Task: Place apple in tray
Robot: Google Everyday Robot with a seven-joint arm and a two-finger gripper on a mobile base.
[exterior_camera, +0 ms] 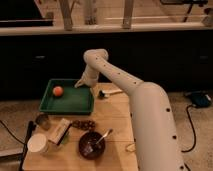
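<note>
The apple (58, 91), small and orange-red, lies inside the green tray (70, 104) near its far left corner. The tray sits on the far left part of the wooden table. My gripper (80, 83) hangs at the end of the white arm over the tray's far right edge, a little to the right of the apple and apart from it. Nothing shows in the gripper.
A white-handled tool (108, 93) lies right of the tray. In front of the tray are a dark bowl with a spoon (91, 145), a white cup (37, 143), a box (59, 131) and a dark snack bag (83, 124). My arm (150, 115) covers the table's right side.
</note>
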